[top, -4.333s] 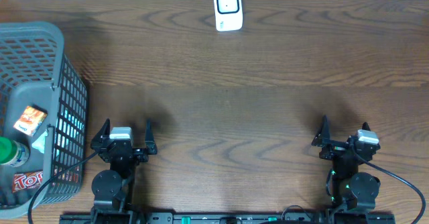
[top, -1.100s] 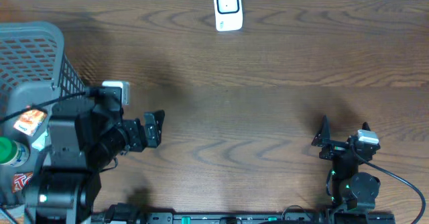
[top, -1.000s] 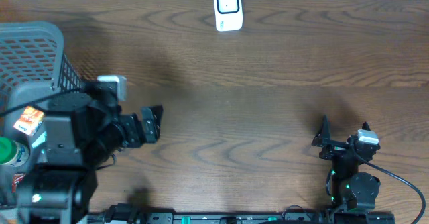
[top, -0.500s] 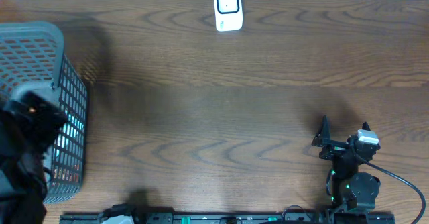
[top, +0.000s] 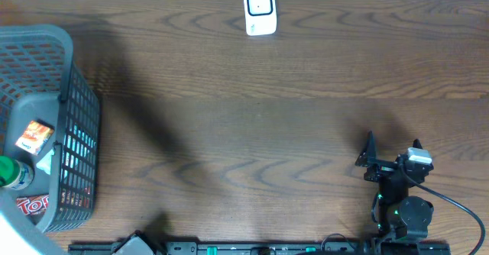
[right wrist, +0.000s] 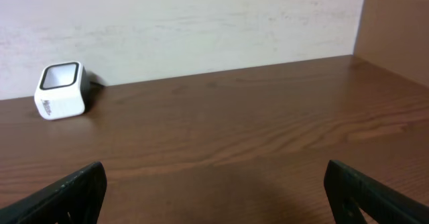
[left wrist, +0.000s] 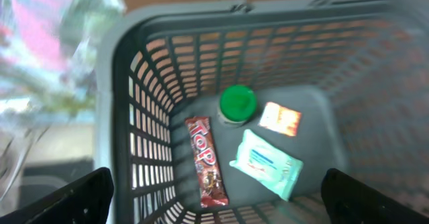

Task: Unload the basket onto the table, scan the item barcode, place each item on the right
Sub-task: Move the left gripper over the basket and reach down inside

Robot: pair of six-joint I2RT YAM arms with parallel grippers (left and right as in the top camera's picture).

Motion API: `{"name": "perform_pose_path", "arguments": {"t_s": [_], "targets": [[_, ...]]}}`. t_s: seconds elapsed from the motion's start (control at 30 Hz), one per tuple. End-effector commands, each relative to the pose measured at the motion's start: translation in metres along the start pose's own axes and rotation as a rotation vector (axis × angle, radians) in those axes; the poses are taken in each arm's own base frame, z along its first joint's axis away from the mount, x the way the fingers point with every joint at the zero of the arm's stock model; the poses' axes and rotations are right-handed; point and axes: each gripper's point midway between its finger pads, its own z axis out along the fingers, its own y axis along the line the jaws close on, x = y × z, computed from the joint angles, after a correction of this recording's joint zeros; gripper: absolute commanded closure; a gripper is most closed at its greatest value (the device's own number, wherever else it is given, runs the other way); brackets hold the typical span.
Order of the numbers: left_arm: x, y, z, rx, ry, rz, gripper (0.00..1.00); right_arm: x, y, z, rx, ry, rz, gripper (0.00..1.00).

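Picking seems in hand: left jaws, released like the parked right jaws, hover over the basket (left wrist: 151,117) at the left edge of the surface (top: 252,133), so next means dropping onto an item, perhaps the Top candy bar (left wrist: 206,160), for the far-edge scanner (top: 260,9).

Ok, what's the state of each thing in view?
Grey plastic basket: upright, holding four items.
Green-capped bottle: standing in basket.
Red candy bar: lying flat.
Pale wipes packet: lying flat.
Orange packet: lying in basket.
White box scanner: upright on table.
Left gripper: open, empty, above basket.
Right gripper: open, empty.
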Motion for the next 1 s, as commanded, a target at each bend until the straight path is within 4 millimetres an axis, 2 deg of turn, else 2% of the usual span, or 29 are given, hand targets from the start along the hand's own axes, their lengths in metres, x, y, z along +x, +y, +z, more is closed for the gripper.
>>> {"name": "perform_pose_path", "arguments": {"t_s": [0.0, 0.23, 0.37, 0.67, 0.8, 0.97], "targets": [[0.001, -0.007, 0.045, -0.087, 0.116, -0.029, 0.01, 0.0, -0.002, 0.0, 0.006, -0.002, 0.013, 0.01], [0.01, -0.014, 0.121, -0.247, 0.189, 0.033, 0.01, 0.0, -0.002, 0.0, 0.006, -0.002, 0.013, 0.01], [0.02, -0.012, 0.153, -0.308, 0.183, 0.058, 0.01, 0.0, -0.002, 0.0, 0.006, -0.002, 0.013, 0.01], [0.055, -0.013, 0.21, -0.316, 0.17, 0.08, 0.02, 0.0, -0.002, 0.0, 0.006, -0.002, 0.013, 0.01], [0.064, -0.016, 0.228, -0.299, 0.153, 0.087, 0.02, 0.0, -0.002, 0.0, 0.006, -0.002, 0.013, 0.01], [0.066, -0.023, 0.242, -0.258, 0.123, 0.101, 0.02, 0.0, -0.002, 0.0, 0.006, -0.002, 0.013, 0.01]]}}
